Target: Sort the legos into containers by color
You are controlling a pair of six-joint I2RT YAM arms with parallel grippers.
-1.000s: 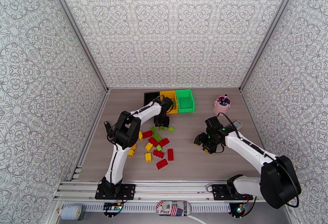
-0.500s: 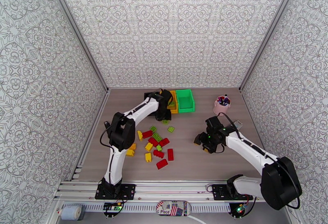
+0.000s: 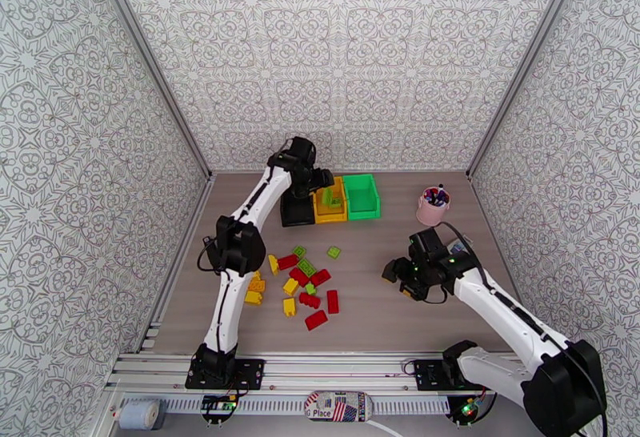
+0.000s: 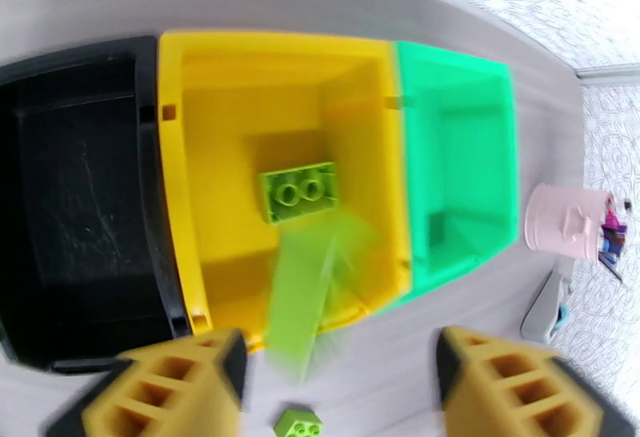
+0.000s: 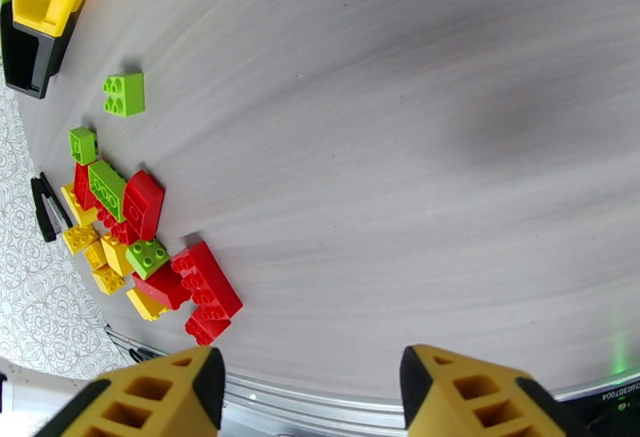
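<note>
Wide and empty, the left hand (image 4: 340, 346) hangs above the yellow plastic bin (image 4: 200, 78). The blurred light-green studded brick (image 4: 300, 294) at its 6 o'clock may land there, missorted.

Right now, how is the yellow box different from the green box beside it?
The yellow bin has a light green brick lying in it; what shows of the green bin is bare floor. The yellow bin stands mid-row, beside the black bin; the green bin ends the row, nearest the pink cup. Both are open-topped, alike in size and shape.
</note>
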